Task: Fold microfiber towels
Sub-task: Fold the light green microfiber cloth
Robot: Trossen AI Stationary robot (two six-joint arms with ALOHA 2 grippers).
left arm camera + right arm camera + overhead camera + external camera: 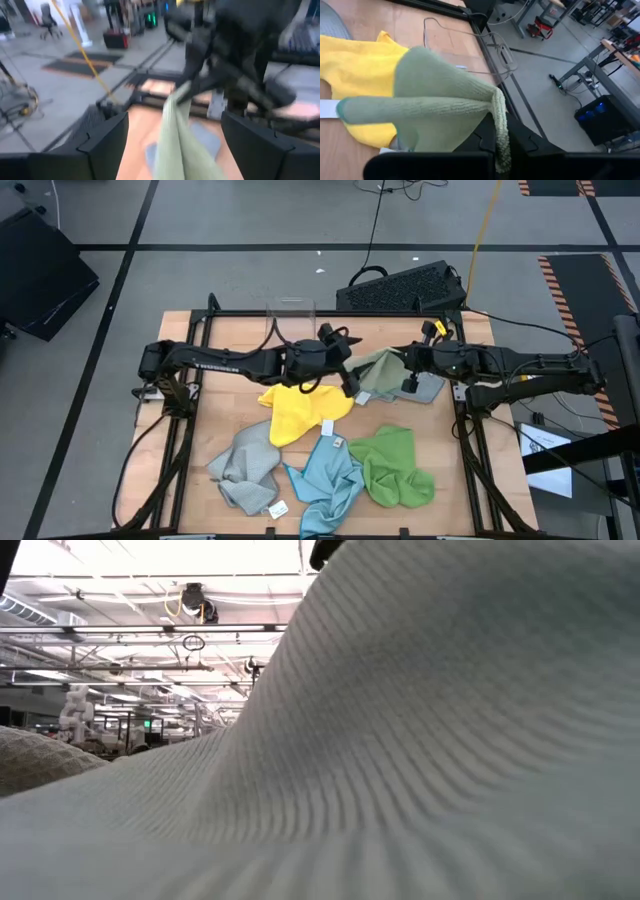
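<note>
We see the soft pale green microfiber towel (pixel 440 107) bunched and ribbed, pinched by our right gripper (pixel 496 150); left gripper (pixel 172 142) jaws apart; white tags unreadable.

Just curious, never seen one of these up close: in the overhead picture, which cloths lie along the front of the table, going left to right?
Grey towel → light blue towel → bright green towel. The yellow towel and the pale green towel lie farther back, near the claws, so I leave them out of the row.
</note>
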